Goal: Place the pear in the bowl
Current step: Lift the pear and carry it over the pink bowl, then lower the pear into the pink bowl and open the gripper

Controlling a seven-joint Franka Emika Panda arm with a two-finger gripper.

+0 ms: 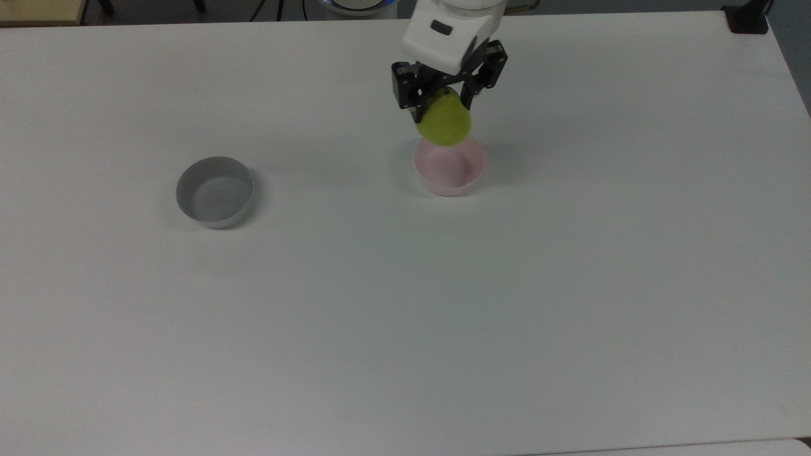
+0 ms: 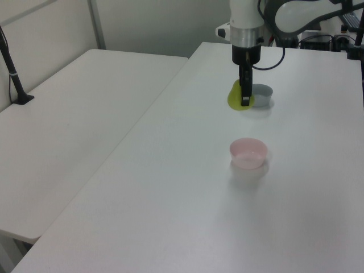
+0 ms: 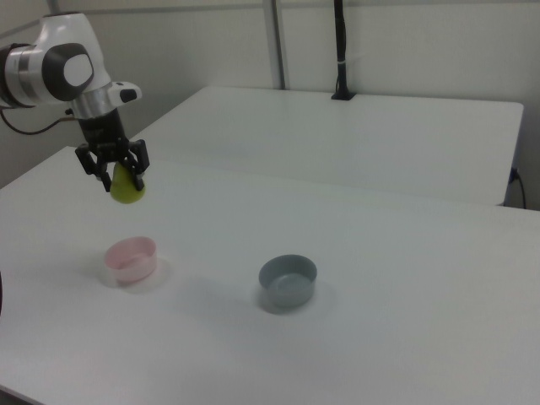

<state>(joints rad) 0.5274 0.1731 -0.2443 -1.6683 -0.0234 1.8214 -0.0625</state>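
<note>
While clamping the pear, gripper (above bowl).

Smooth, glossy yellow-green skin on the pear. Pale pink plastic, smooth and faintly shiny, for the bowl; grey bowl likewise smooth plastic, matt outside. Matt white laminate-looking bench. Glossy white plastic shell and matt black fingers on the tool.
</note>
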